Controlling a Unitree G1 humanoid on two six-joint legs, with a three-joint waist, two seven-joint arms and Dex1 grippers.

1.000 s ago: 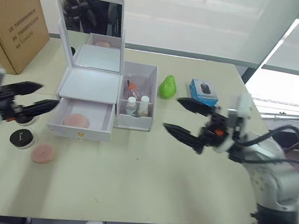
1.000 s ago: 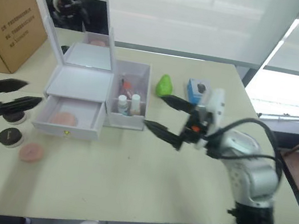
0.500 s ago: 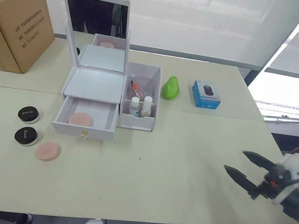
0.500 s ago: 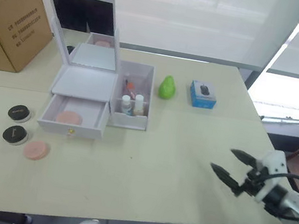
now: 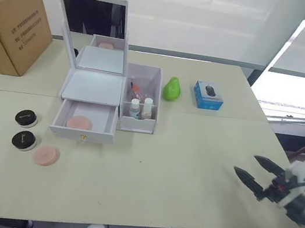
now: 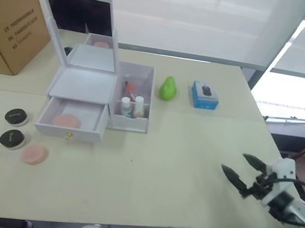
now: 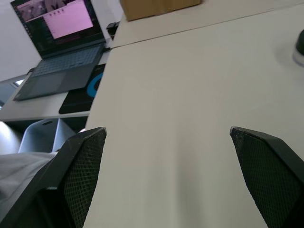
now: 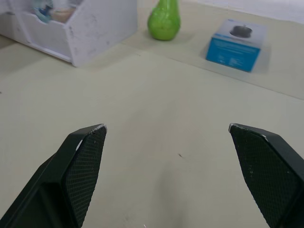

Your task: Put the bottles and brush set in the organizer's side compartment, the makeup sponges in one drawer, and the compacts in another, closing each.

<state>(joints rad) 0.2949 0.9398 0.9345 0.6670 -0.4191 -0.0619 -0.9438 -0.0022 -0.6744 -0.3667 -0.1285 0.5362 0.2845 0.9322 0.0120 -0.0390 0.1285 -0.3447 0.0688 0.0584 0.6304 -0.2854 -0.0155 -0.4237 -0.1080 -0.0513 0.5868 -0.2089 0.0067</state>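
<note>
The loose sponge near the table's left edge looks soft and light, best pinched across its rim by the left gripper, whose jaws, like the right gripper's, stand wide open.

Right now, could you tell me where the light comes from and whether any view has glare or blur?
In the eye views, daylight through the blinds behind the table washes out the window at upper right, and the mirror reflects dark. The left wrist view has a bright laptop screen; its left gripper fingertips look sharp. The right wrist view is evenly lit.
</note>
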